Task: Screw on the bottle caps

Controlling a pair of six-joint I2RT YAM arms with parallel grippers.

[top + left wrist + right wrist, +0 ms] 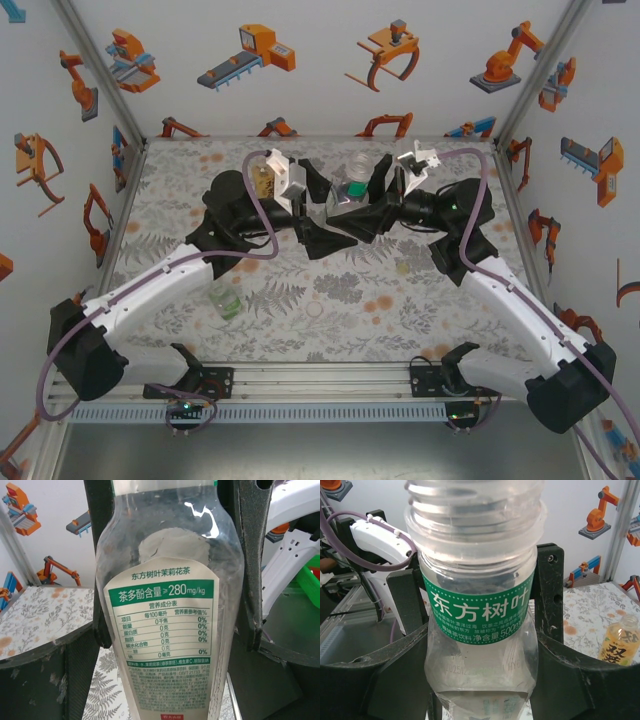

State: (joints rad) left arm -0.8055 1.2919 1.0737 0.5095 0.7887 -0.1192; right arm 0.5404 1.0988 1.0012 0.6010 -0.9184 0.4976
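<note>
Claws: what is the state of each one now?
Left claw: around the clear bottle, grip cannot be told.
Right claw: closed on the clear bottle.

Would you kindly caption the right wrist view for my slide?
Right gripper clasping the uncapped clear bottle at its green band, amber bottle beyond.

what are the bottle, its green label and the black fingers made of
The bottle looks like clear glossy plastic: the background shows through and the neck has moulded threads. Its label is green printed film or coated paper, unclear which. The fingers seem matte black rigid plastic, dusty and scuffed.
</note>
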